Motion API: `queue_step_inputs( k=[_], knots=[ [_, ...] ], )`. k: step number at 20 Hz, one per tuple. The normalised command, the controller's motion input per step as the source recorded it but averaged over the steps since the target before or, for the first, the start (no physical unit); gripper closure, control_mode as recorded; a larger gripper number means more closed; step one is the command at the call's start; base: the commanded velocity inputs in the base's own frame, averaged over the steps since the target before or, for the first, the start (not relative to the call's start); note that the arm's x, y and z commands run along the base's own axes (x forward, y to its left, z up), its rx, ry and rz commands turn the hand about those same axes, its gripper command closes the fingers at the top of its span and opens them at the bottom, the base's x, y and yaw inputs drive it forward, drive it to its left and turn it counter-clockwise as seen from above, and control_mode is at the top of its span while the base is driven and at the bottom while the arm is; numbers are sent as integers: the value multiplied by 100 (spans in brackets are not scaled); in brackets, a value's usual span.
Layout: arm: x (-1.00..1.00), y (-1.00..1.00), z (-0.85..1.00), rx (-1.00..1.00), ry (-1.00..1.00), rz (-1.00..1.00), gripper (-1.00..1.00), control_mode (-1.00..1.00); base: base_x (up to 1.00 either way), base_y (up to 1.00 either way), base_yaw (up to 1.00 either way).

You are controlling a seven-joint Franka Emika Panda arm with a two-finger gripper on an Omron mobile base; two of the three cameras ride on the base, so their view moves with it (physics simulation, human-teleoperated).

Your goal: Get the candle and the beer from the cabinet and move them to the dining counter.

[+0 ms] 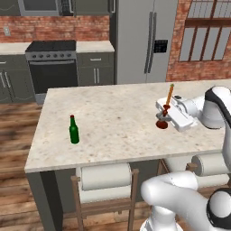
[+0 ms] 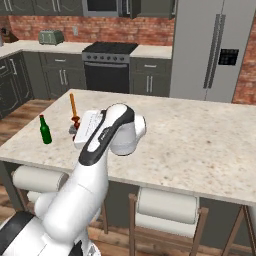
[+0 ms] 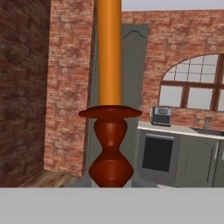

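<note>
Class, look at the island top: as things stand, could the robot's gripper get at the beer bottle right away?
Probably not at once. The gripper has its jaws shut on the candle, so it must let go first. Otherwise the beer stands upright and alone on the dining counter, nothing blocking the path.

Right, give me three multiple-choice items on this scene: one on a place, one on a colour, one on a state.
1. Where does the beer stand?
A. on the stove
B. on the dining counter
C. on the floor

2. What colour is the stick of the candle?
A. orange
B. white
C. blue

3. How is the pincer?
A. open above the bottle
B. shut on nothing
C. shut on the candle

Key: 1 B, the bottle is upright on the beige stone top. 2 A, the taper shows orange in the hand view. 3 C, the pincer clamps the candle's dark red holder.
</note>
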Motion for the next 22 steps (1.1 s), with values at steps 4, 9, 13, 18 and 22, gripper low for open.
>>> queue_step_inputs(
  k=[4,9,13,18,22],
  knots=[
    [75,24,-40,1,0,0,100,-100,0,0,0],
    [73,24,-50,4,0,0,100,-100,0,0,0],
    [71,23,-55,4,0,0,100,-100,0,0,0],
    [63,21,-50,2,0,0,100,-100,0,0,0],
    [24,11,-25,0,0,-2,100,-100,0,0,0]
  ],
)
